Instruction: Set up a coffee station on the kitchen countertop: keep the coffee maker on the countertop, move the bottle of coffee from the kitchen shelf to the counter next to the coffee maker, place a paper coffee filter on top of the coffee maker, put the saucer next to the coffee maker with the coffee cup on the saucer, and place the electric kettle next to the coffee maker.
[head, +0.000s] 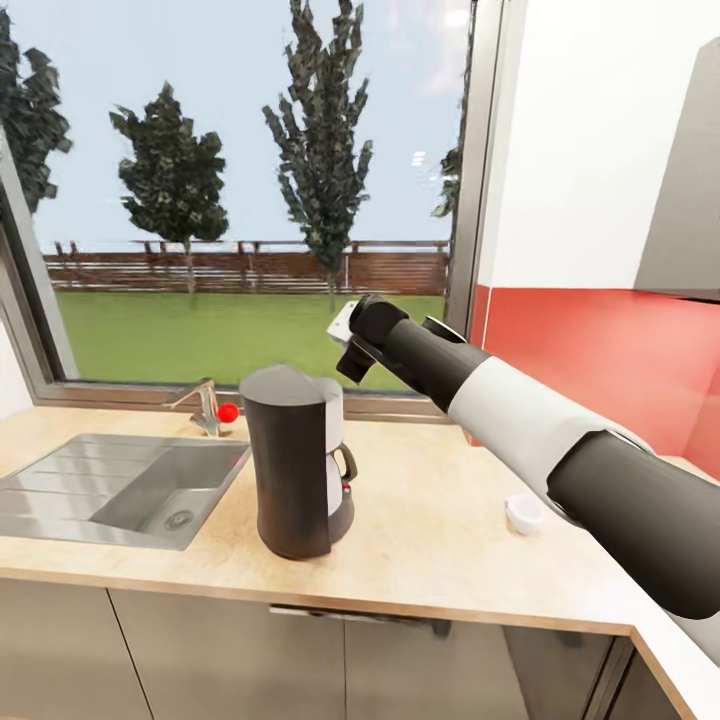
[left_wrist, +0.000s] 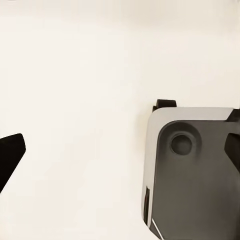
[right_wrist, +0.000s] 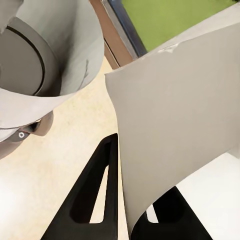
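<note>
right gripper (right_wrist: 131, 200) pinching paper coffee filter (right_wrist: 185, 115), above coffee maker (head: 297, 460), countertop (head: 440, 545)

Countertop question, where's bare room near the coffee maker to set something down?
Bare countertop lies between the coffee maker and the coffee cup, and along the front edge. Left is crowded by the sink.

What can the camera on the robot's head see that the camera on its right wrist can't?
Head view alone: the sink with its tap, the window with trees, the small white coffee cup on the countertop, and the right arm.

Right wrist view alone: the right gripper up close, its black fingers shut on the paper coffee filter.

Both views: the coffee maker, the wood-grain countertop, the green lawn outside, and the white filter, which looks tiny from the head.
</note>
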